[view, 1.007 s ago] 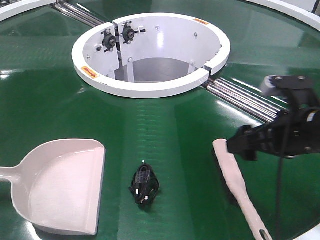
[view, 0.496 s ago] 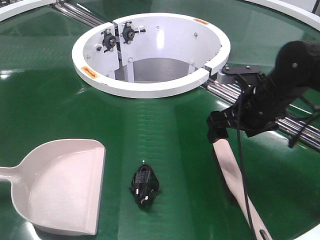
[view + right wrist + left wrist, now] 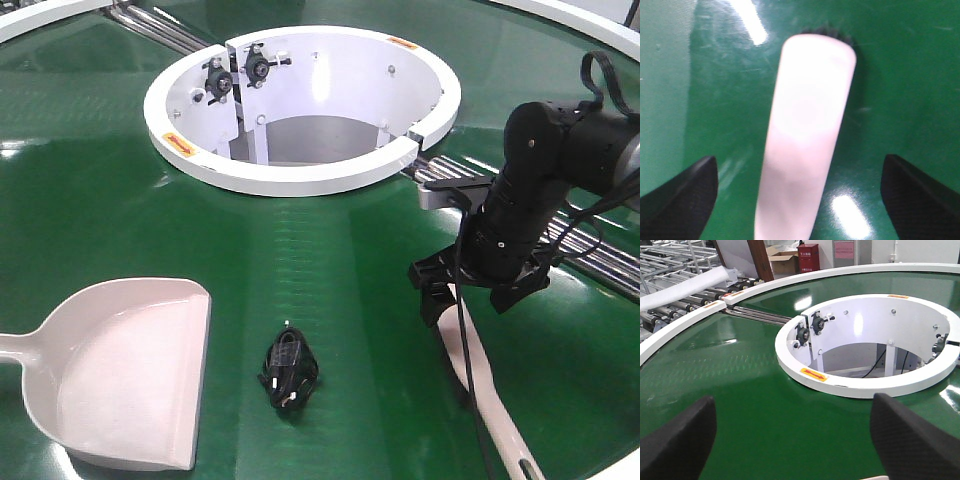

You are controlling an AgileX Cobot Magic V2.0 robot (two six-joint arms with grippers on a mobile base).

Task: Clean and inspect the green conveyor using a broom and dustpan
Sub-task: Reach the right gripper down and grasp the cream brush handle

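Note:
The green conveyor (image 3: 330,250) fills the front view. On it at the right lies the pale broom (image 3: 492,395), handle toward the near edge. My right gripper (image 3: 472,298) hangs open just above the broom's head end. In the right wrist view the broom (image 3: 807,125) runs up between the two spread fingers (image 3: 687,192), dark bristles showing at its far tip, and the right gripper (image 3: 799,167) touches nothing. The dustpan (image 3: 130,370) rests at the near left, mouth facing right. My left gripper (image 3: 792,407) is open over bare belt (image 3: 740,380).
A black coiled cable bundle (image 3: 288,368) lies between dustpan and broom. The white ring-shaped housing (image 3: 300,178) stands at the belt's centre, with silver rollers (image 3: 480,195) running out to its right under my right arm. Roller racks and boxes lie beyond the outer rim (image 3: 685,320).
My right arm has swung in from the right edge and turned downward, ending with its open jaws straddling the broom's head end. Broom, dustpan and cable bundle have not moved.

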